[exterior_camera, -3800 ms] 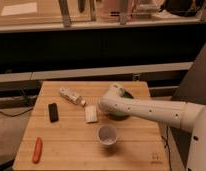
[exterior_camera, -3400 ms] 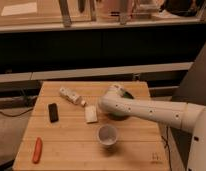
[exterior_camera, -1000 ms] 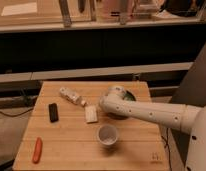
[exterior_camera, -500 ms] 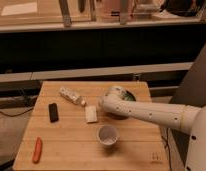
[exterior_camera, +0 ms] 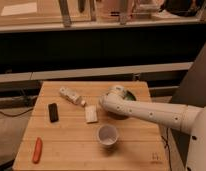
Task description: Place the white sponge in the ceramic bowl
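Note:
The white sponge [exterior_camera: 91,114] lies flat on the wooden table [exterior_camera: 66,150], near its middle. The green ceramic bowl [exterior_camera: 128,95] stands at the back right of the table, and my white arm covers most of it. My gripper [exterior_camera: 103,102] is at the end of the arm, over the bowl's left edge. It is just right of the sponge and a little behind it, with a small gap between them.
A white cup [exterior_camera: 107,135] stands in front of the sponge. A white bottle [exterior_camera: 72,95] lies at the back left. A black slab [exterior_camera: 53,112] lies left of the sponge. An orange carrot-like object [exterior_camera: 37,150] lies at the front left corner.
The arm's end has shifted very slightly over the bowl's left edge. The sponge and the other objects have not moved.

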Robot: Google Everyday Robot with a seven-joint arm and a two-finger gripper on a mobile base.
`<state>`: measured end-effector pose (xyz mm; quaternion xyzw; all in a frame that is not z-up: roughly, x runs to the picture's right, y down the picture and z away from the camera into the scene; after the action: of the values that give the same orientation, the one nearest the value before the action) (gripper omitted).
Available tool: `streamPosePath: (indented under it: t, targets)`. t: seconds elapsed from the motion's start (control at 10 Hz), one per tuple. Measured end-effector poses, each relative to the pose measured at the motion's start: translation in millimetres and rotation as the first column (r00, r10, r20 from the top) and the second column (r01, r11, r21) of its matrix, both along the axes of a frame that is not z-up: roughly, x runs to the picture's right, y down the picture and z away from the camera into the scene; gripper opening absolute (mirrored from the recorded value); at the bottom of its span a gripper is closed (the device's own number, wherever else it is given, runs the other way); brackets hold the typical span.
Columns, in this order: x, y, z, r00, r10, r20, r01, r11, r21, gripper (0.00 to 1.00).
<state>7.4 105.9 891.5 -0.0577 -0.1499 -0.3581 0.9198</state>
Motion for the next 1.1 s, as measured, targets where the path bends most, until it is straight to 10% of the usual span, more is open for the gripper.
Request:
streamPosePath:
  t: [0.6, 1.1]
  targets:
    - [0.4, 0.9, -2.8, 0.998, 0.022, 0.056, -0.020, 0.9993, -0.031, 0.71]
    - [-1.1, 2.5, -4.6, 0.988, 0.081, 0.131, -0.068, 0.9928, -0.098, 0.80]
